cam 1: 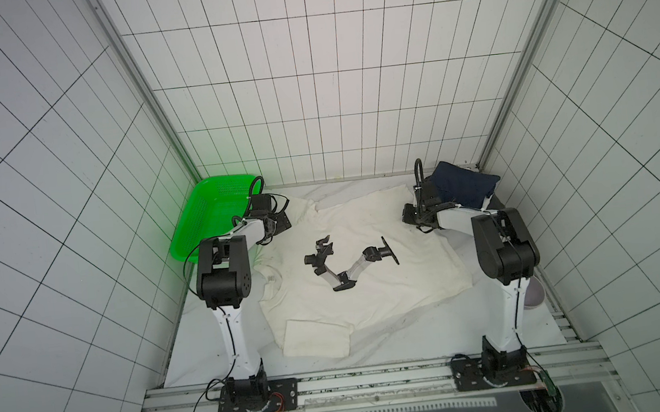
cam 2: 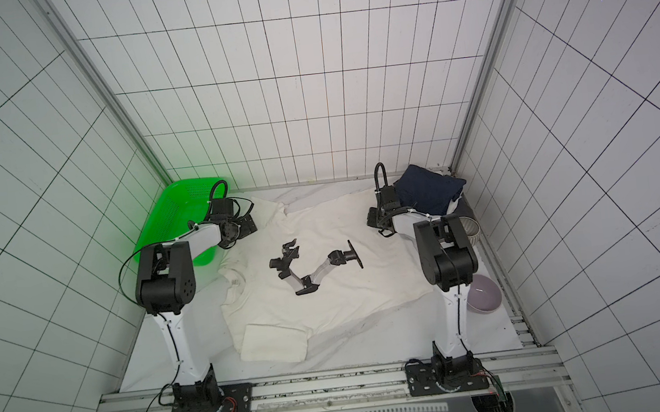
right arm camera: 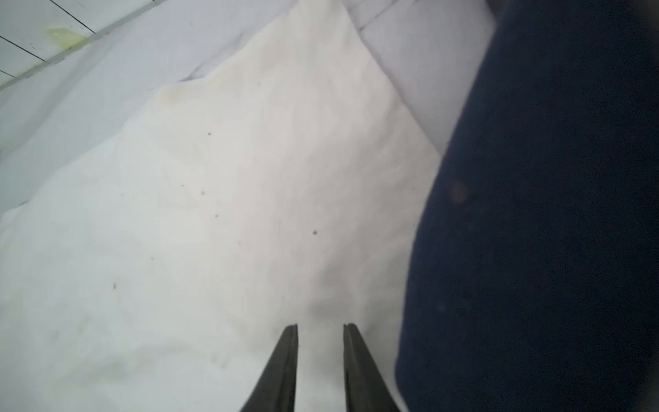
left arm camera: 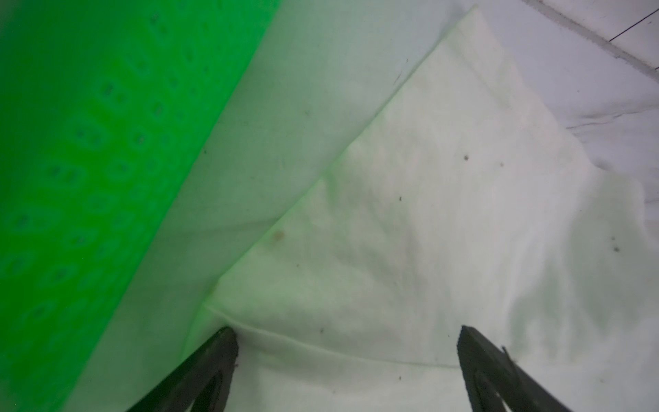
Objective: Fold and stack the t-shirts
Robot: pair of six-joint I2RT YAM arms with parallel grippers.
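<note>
White tiled walls (cam 1: 308,92) stand around a pale marble table (cam 1: 418,344). The left gripper (left arm camera: 346,331) has its fingers (left arm camera: 214,360) spread wide, low over one sleeve of the cream t-shirt (cam 1: 391,292). I think it is set to take the edge there. Just beside that sleeve is the green basket (left arm camera: 89,178).

The right gripper (right arm camera: 321,326) has its fingers (right arm camera: 281,356) close together with a small gap, at the shirt's far corner. I cannot tell if they pinch cloth. The folded navy t-shirt (right arm camera: 535,214) sits right next to them in the back corner, likely as the pile's start.

The cream shirt lies spread flat in the middle, likely for folding. A small jointed black and grey arm part (cam 1: 358,269) lies on it.
</note>
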